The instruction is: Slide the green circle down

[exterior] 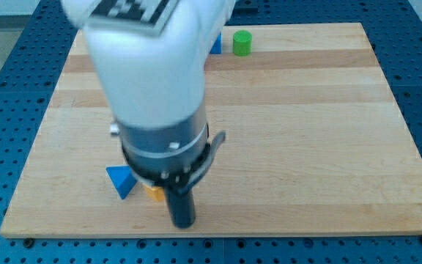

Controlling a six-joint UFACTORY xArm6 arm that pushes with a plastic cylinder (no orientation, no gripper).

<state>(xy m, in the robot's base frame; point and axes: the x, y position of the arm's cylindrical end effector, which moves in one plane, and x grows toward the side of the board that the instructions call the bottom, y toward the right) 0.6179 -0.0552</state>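
Note:
The green circle is a short green cylinder near the view's top edge of the wooden board, a little right of centre. A blue block, partly hidden by the arm, sits just left of it. My tip is near the view's bottom edge of the board, far below the green circle and a little to its left. A blue triangle lies left of the tip. An orange block, mostly hidden by the arm, lies between them.
The white and dark arm body covers much of the board's left-centre and hides what lies under it. A blue perforated table surrounds the board.

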